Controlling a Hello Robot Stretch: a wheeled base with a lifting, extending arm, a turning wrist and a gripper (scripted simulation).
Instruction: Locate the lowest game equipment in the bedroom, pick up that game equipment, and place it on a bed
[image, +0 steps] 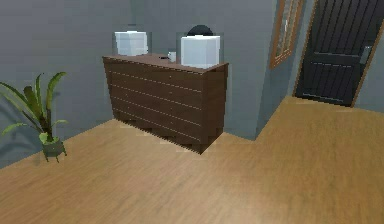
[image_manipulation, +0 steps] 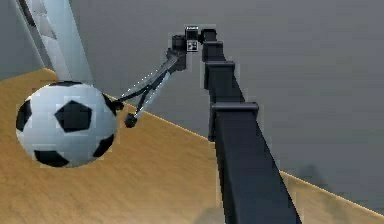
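- Found hanging at the finger end of the hand (image_manipulation: 125, 111), at the arm side view's left: a black-and-white soccer ball (image_manipulation: 65, 123), clear of the wooden floor (image_manipulation: 150, 180).
- Judged as grasped by the hand. Cannot tell from the fingers themselves whether clenched or released.
- Noted alongside: the arm (image_manipulation: 235, 130) reaching out over the floor toward a grey wall.
- Judged complete on this evidence: locating the game equipment and picking it up.
- Cannot confirm from these views whether lowest of its kind in the bedroom.
- Left to do: finding a bed, carrying the ball to it, setting it down on top.
- Recorded ahead in the forward view: a brown chest of drawers (image: 165, 95) against the grey wall, two white boxes (image: 200, 50) on its top, a potted plant (image: 45, 115) at the left, a dark door (image: 338, 50) at the right.
- Assessed as roughly the halfway mark, with travel and placement outstanding.
- Advised for the next leg: turning or driving on in search of a bed, with care for the ball's clearance past furniture and door frames.
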